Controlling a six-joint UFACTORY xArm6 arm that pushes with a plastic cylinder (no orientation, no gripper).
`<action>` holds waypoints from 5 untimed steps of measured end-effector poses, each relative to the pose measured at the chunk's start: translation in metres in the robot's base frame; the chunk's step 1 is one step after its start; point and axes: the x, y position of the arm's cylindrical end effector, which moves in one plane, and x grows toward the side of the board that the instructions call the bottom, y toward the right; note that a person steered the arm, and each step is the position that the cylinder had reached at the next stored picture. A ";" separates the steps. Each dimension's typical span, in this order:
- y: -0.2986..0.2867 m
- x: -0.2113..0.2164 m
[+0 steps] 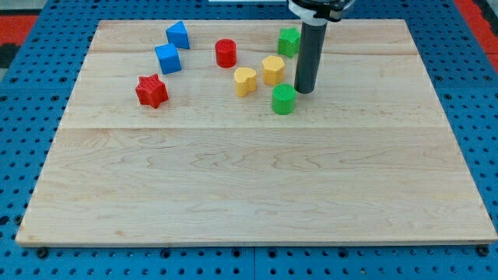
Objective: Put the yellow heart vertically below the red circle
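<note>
The yellow heart lies on the wooden board, below and a little to the right of the red circle. My tip rests on the board to the right of the yellow heart. It stands just right of a green round block and right of a yellow hexagon, which lies between the tip and the heart.
A green block sits near the view's top beside the rod. Two blue blocks and a red star lie at the upper left. Blue perforated table surrounds the board.
</note>
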 end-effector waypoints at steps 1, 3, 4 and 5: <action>-0.001 -0.006; -0.084 -0.006; -0.098 -0.006; -0.098 -0.013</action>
